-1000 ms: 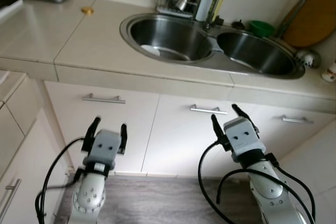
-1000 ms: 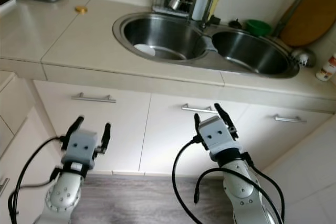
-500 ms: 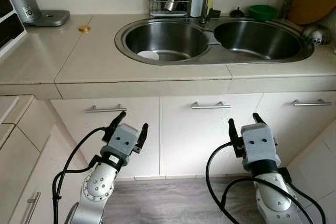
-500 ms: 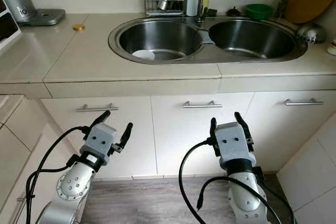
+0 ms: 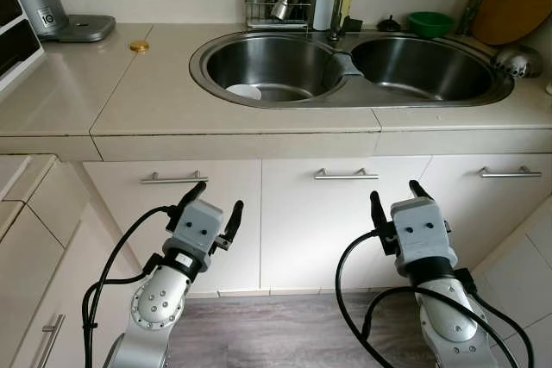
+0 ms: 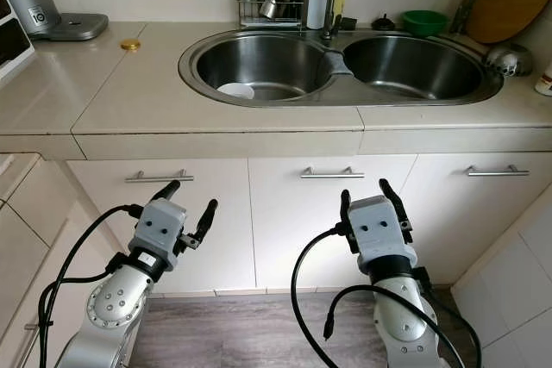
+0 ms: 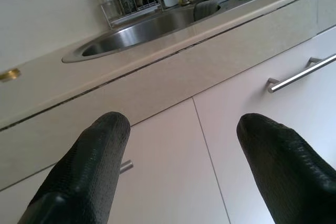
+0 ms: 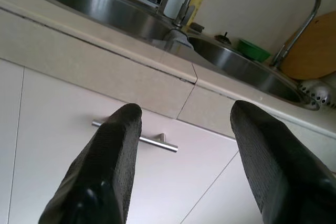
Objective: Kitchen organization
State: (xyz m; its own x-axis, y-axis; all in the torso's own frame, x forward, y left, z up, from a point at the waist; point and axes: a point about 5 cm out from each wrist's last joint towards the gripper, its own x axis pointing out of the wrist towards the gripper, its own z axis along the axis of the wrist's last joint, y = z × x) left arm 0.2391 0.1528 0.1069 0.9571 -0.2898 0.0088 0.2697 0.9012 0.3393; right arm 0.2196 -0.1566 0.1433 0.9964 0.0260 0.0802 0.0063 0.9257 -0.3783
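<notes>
Both grippers hang with fingers spread, holding nothing, before the white cupboard doors [image 5: 345,221]: left gripper [image 5: 207,204] at seven o'clock, right gripper [image 5: 395,202] at five. The white dish [image 5: 244,91] lies in the left basin of the steel double sink [image 5: 285,96], at twelve. Raised carelessly, a finger could knock the beige countertop [image 5: 147,92] edge.

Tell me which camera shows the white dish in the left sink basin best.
The left eye view: it looks down into the basin, so the white dish lies open. The right eye view shows it equally. From the wrist views, the sink rim hides the basin floor.
</notes>
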